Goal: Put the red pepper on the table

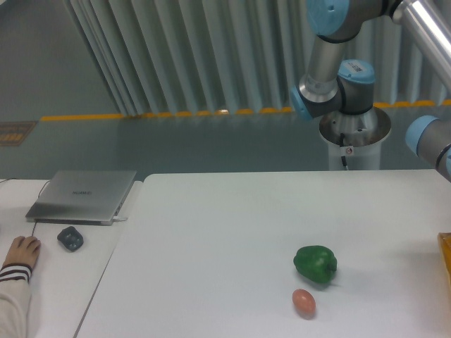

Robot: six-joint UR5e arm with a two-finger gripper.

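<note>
Table (pixel 232 225): a large white matte top fills the lower frame, its far edge running across the middle of the picture.
Green pepper (pixel 315 263): sits on the table right of centre, glossy and lobed, resting on its side.
Egg-shaped thing (pixel 304 302): small and orange-pink, on the table just in front of the green pepper and a little to its left, close to it but apart.
Red pepper: does not show anywhere in this view, so its place cannot be told.
Arm (pixel 335 63): grey tubes with light blue joint caps rise behind the far right of the table; one link runs up and out of the top right corner, and another blue-capped joint enters at the right edge.
Arm base (pixel 354 137): a round silver pedestal stands behind the table's far edge.
Jaws: out of frame past the right edge, so whether they are open, closed or gripping anything cannot be told.
Yellow thing (pixel 445 257): a sliver of an orange-yellow object shows at the right edge over the table; what it is cannot be made out.
Side desk (pixel 49 274): a smaller white top adjoins the table on the left.
Laptop (pixel 84 196): silver, lid closed, on the side desk.
Dark lump: just in front of the laptop.
Person's hand (pixel 21 251): rests on the side desk left of the dark lump, with a striped cuff at the wrist.
</note>
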